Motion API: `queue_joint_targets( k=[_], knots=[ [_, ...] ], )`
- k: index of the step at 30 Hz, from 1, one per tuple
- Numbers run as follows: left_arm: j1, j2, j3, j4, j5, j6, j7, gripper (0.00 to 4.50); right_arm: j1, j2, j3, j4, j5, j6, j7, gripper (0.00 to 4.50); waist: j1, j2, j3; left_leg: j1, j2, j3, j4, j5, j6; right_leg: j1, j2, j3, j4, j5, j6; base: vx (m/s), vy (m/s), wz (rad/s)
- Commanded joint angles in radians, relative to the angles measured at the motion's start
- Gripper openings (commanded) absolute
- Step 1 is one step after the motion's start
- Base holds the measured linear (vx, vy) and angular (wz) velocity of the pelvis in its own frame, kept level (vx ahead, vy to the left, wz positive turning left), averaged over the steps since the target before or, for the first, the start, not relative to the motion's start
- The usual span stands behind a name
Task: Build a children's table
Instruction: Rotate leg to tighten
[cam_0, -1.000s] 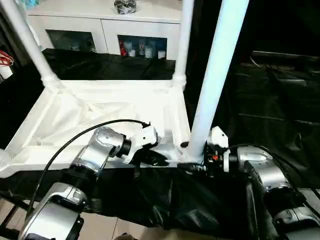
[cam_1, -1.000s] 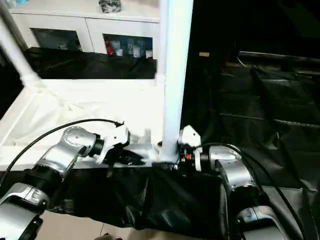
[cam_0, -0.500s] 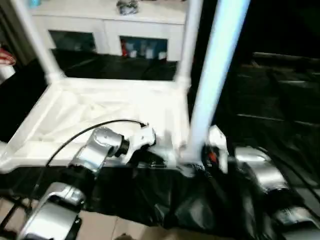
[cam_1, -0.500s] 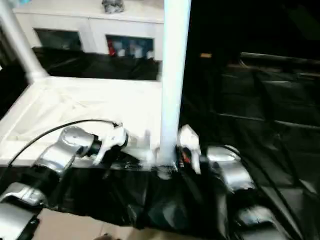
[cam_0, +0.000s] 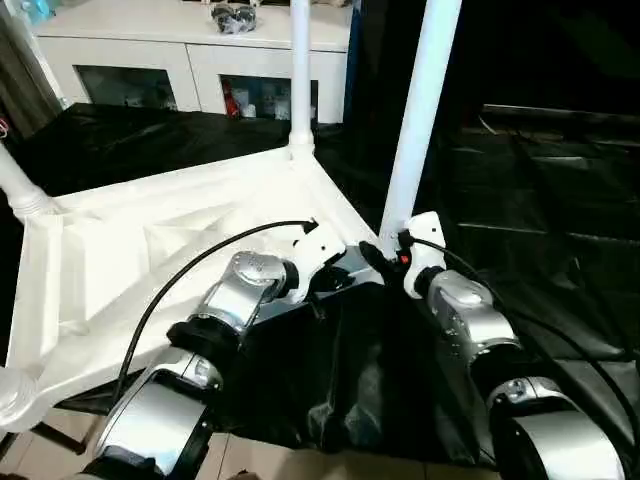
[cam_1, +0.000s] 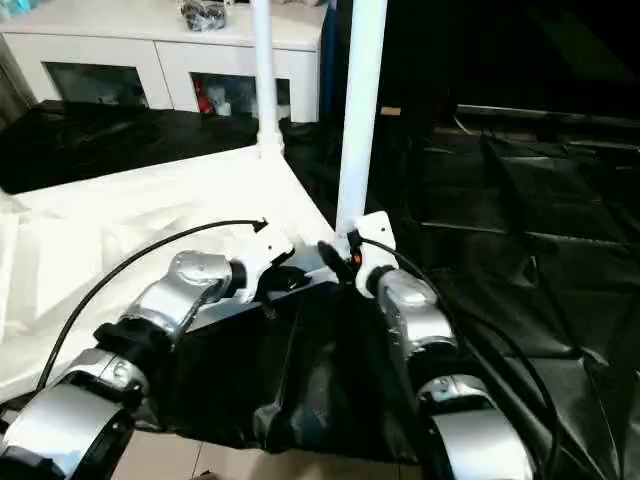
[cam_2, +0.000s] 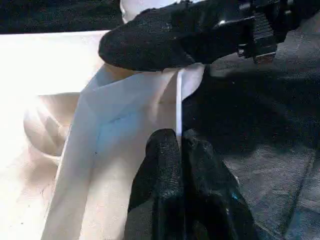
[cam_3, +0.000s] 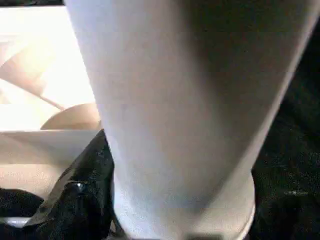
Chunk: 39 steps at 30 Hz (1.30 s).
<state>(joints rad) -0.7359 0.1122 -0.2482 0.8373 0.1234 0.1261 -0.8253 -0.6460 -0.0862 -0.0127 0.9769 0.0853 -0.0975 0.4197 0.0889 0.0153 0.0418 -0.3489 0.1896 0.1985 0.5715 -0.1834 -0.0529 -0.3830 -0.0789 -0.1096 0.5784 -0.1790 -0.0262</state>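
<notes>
Upright leg (cam_0: 420, 110) gripped by right jaws; left jaws pinch tabletop rim (cam_2: 178, 107)

White children's table (cam_0: 150, 250) lies upside down, legs (cam_0: 420, 110) upright.

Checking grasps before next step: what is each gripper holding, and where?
Left gripper pinches the tabletop's thin edge wall at the near corner. Right gripper clasps the leg's base.

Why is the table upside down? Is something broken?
Nothing looks broken. The table top lies underside up so the legs can go in. It sits crooked on the black sheet, one corner poking out over the sheet's edge.
</notes>
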Motion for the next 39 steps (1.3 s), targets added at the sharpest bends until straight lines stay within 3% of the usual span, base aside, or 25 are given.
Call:
queue_joint_targets(
  k=[1, 3, 8, 13, 16, 21, 27, 29, 30, 31, 32, 37, 39],
  knots=[
    [-0.022, -0.039, -0.013, -0.006, -0.013, -0.041, -0.005, 0.0, 0.018, 0.07, 0.044, 0.05, -0.006, 0.037, 0.051, 3.59, 0.001, -0.007, -0.053, 0.007, 0.053, -0.028, -0.067, -0.235, 0.044, 0.036, -0.094, 0.063, -0.077, -0.309, -0.177, 0.0, 0.0, 0.0],
    [-0.018, -0.031, -0.018, -0.008, -0.018, -0.064, -0.039, 0.0, 0.018, 0.066, 0.041, 0.043, 0.0, 0.032, 0.065, 3.87, 0.0, -0.006, -0.054, 0.006, 0.053, -0.028, -0.067, -0.23, 0.048, 0.038, -0.093, 0.063, -0.075, -0.297, -0.182, 0.0, 0.0, 0.0],
    [-0.005, -0.001, -0.029, -0.027, -0.038, -0.096, -0.138, 0.0, 0.034, 0.025, 0.065, 0.009, -0.015, -0.004, 0.157, 4.06, 0.001, -0.006, -0.055, 0.004, 0.053, -0.026, -0.065, -0.228, 0.054, 0.041, -0.094, 0.063, -0.074, -0.284, -0.187, 0.0, 0.0, 0.0],
    [0.015, 0.043, -0.041, -0.058, -0.058, -0.117, -0.264, 0.0, 0.078, -0.044, 0.107, -0.062, -0.014, -0.042, 0.357, 4.06, 0.008, -0.001, -0.061, 0.0, 0.059, -0.023, -0.06, -0.17, 0.088, 0.045, -0.088, 0.061, -0.053, -0.139, -0.229, 0.0, 0.0, 0.0],
    [0.024, 0.069, -0.051, -0.072, -0.068, -0.131, -0.331, 0.0, 0.114, -0.09, 0.137, -0.113, -0.005, -0.051, 0.483, 4.06, 0.011, 0.002, -0.058, -0.001, 0.058, -0.021, -0.058, -0.18, 0.096, 0.046, -0.089, 0.061, -0.056, -0.155, -0.232, 0.0, 0.0, 0.0],
    [0.041, 0.119, -0.066, -0.099, -0.081, -0.141, -0.458, 0.0, 0.172, -0.169, 0.182, -0.217, 0.016, -0.041, 0.704, 4.06, 0.02, 0.006, -0.054, 0.008, 0.062, -0.023, -0.064, -0.238, 0.077, 0.041, -0.089, 0.062, -0.069, -0.251, -0.212, 0.0, 0.0, 0.0],
    [0.051, 0.162, -0.084, -0.118, -0.089, -0.138, -0.557, 0.0, 0.21, -0.231, 0.241, -0.295, 0.007, -0.025, 0.84, 4.06, 0.024, 0.01, -0.054, 0.008, 0.062, -0.025, -0.066, -0.244, 0.067, 0.041, -0.089, 0.063, -0.069, -0.256, -0.211, 0.0, 0.0, 0.0],
    [0.054, 0.167, -0.086, -0.122, -0.094, -0.136, -0.572, 0.0, 0.218, -0.239, 0.245, -0.316, 0.01, -0.01, 0.86, 3.9, 0.025, 0.005, -0.055, 0.009, 0.062, -0.025, -0.065, -0.239, 0.065, 0.042, -0.089, 0.063, -0.068, -0.252, -0.214, 0.0, 0.0, 0.0],
    [0.056, 0.167, -0.085, -0.123, -0.093, -0.135, -0.576, 0.0, 0.228, -0.242, 0.243, -0.339, 0.025, 0.01, 0.88, 3.9, 0.025, -0.005, -0.054, 0.008, 0.062, -0.023, -0.066, -0.234, 0.068, 0.042, -0.088, 0.063, -0.069, -0.253, -0.213, 0.0, 0.0, 0.0],
    [0.056, 0.167, -0.085, -0.124, -0.093, -0.135, -0.577, 0.0, 0.23, -0.242, 0.243, -0.345, 0.029, 0.016, 0.885, 3.68, 0.029, -0.002, -0.055, 0.008, 0.063, -0.025, -0.065, -0.221, 0.073, 0.042, -0.09, 0.064, -0.066, -0.252, -0.212, 0.0, 0.0, 0.0],
    [0.059, 0.168, -0.085, -0.131, -0.094, -0.128, -0.58, 0.0, 0.238, -0.243, 0.245, -0.363, 0.041, 0.035, 0.899, 3.62, 0.03, -0.007, -0.056, 0.005, 0.063, -0.024, -0.064, -0.208, 0.078, 0.044, -0.092, 0.064, -0.064, -0.246, -0.212, 0.0, 0.0, 0.0],
    [0.07, 0.168, -0.08, -0.16, -0.106, -0.099, -0.578, 0.0, 0.251, -0.238, 0.263, -0.383, 0.044, 0.056, 0.916, 3.29, 0.036, 0.003, -0.056, 0.006, 0.064, -0.025, -0.064, -0.202, 0.071, 0.04, -0.092, 0.064, -0.066, -0.252, -0.207, 0.0, 0.0, 0.0],
    [0.072, 0.166, -0.079, -0.162, -0.106, -0.097, -0.575, 0.0, 0.251, -0.236, 0.262, -0.385, 0.045, 0.059, 0.914, 3.1, 0.037, 0.002, -0.056, 0.006, 0.063, -0.025, -0.064, -0.202, 0.068, 0.041, -0.091, 0.063, -0.065, -0.243, -0.208, 0.0, 0.0, 0.0]
  ],
)
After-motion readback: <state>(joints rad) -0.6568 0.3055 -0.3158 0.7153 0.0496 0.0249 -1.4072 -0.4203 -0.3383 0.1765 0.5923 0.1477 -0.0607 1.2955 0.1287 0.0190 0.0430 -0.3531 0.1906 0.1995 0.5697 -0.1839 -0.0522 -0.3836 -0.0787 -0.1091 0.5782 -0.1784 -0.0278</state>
